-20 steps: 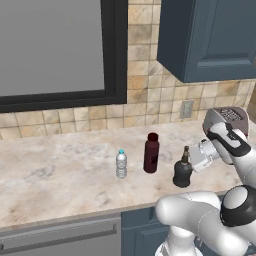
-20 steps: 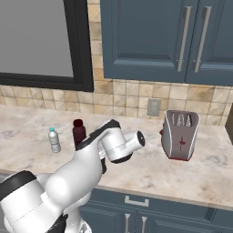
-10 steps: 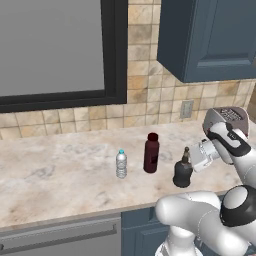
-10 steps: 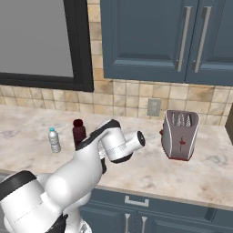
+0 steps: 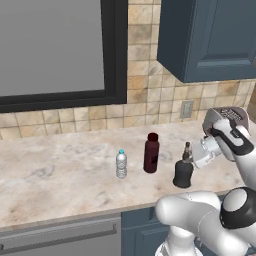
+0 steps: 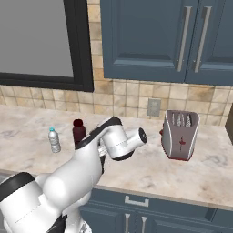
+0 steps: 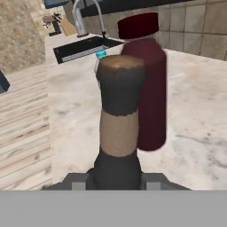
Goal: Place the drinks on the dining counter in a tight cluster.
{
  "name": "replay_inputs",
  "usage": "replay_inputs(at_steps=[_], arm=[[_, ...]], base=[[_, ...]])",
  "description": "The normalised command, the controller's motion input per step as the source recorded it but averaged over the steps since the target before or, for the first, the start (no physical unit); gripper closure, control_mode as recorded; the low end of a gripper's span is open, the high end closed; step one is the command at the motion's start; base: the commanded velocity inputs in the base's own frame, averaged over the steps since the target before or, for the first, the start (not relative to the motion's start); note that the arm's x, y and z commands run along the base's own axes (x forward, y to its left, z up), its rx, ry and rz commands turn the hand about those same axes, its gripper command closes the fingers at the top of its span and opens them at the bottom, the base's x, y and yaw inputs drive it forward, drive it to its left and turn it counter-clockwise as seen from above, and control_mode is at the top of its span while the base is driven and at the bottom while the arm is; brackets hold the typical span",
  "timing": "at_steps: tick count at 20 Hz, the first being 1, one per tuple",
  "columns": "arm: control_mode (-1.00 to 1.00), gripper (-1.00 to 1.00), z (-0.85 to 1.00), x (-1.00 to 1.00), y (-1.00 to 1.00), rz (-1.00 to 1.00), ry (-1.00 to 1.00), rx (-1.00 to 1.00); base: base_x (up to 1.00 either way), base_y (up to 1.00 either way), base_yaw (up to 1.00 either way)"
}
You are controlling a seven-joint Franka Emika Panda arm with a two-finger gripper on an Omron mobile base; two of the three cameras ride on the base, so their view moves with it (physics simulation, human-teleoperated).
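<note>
Home kitchen, rendered. Evidence: marble-look counter (image 5: 60, 175) backed by beige tile wall (image 5: 145, 75), dark-framed window (image 5: 55, 50) at 11 o'clock in the left base view, blue upper cabinets (image 6: 150, 41) with bar handles at 12 in the right base view. Toaster (image 6: 180, 134) at 3, wall outlet (image 6: 154, 107) above the counter. Hand view: sink with faucet (image 7: 82, 20) at 11, wood floor (image 7: 22, 133) at 9.

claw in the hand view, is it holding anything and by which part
The claw is shut on the squat black bottle, gripping it at the base of its thin neck, just above the shoulder. The bottle stands upright on the counter.
</note>
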Motion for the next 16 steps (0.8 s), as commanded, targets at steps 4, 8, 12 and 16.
replay_inputs(at_steps=[4, 8, 12, 16], arm=[[-1.00, 1.00, 0.77, -0.03, -0.08, 0.00, 0.00, 0.03], [-1.00, 1.00, 0.69, -0.24, -0.01, 0.00, 0.00, 0.02], [-1.00, 1.00, 0.57, -0.33, 0.00, 0.00, -0.02, 0.00], [-1.00, 1.00, 0.57, -0.32, 0.00, 0.00, -0.11, 0.00]], base=[[0.00, 0.00, 0.00], [0.00, 0.00, 0.00], [0.00, 0.00, 0.00], [0.00, 0.00, 0.00]])
